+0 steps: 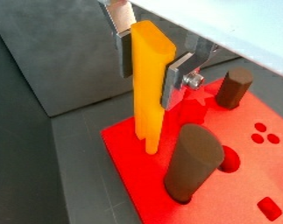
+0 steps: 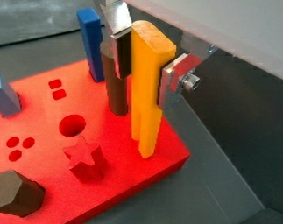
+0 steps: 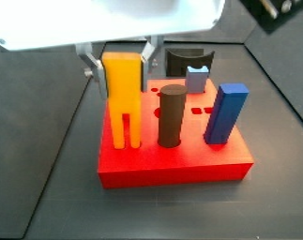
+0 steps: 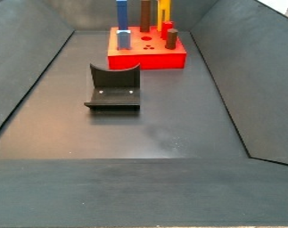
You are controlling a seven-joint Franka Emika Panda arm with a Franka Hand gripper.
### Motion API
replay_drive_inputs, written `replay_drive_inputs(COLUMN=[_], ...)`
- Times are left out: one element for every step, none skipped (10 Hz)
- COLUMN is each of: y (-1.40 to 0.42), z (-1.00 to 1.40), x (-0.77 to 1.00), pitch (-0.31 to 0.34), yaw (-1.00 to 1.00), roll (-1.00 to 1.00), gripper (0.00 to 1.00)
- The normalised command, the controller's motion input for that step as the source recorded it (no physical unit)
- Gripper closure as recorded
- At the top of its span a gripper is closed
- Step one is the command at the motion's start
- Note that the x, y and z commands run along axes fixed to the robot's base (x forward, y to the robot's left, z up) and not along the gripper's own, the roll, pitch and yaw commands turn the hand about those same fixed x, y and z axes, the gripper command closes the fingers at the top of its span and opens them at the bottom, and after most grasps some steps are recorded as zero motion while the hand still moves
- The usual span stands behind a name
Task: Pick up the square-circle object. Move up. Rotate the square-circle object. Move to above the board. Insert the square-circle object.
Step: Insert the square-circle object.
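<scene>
Orange square-circle object (image 1: 151, 83) upright on red board (image 3: 179, 161), pinched by hand (image 1: 155, 66).

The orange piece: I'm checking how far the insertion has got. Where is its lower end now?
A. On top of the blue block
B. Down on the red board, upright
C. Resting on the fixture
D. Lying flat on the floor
B: the orange piece stands upright between the gripper fingers, its lower end on the red board.

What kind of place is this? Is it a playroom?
More likely a robot test bench: a dark walled bin with a red board of shaped holes, a fixture, and the hand holding an orange peg upright there.
</scene>
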Motion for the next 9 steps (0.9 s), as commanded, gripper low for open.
replay_drive_inputs(y=[0.0, -0.05, -0.18, -0.27, -0.22, -0.11, -0.1, -0.09, 0.0], z=[-0.44, -0.47, -0.43, -0.42, -0.41, -0.4, -0.25, 0.0, 0.0], x=[0.09, 0.02, 0.0, -0.05, 0.0, 0.0, 0.0, 0.0, 0.0], pitch=[0.0, 0.0, 0.0, -0.029, -0.053, -0.054, -0.083, -0.024, 0.0], yaw=[0.0, 0.0, 0.0, 0.05, 0.06, 0.03, 0.0, 0.06, 0.0], roll=[0.12, 0.16, 0.24, 0.31, 0.28, 0.13, 0.02, 0.01, 0.0], gripper=[1.0, 1.0, 1.0, 1.0, 1.0, 1.0, 1.0, 1.0, 1.0])
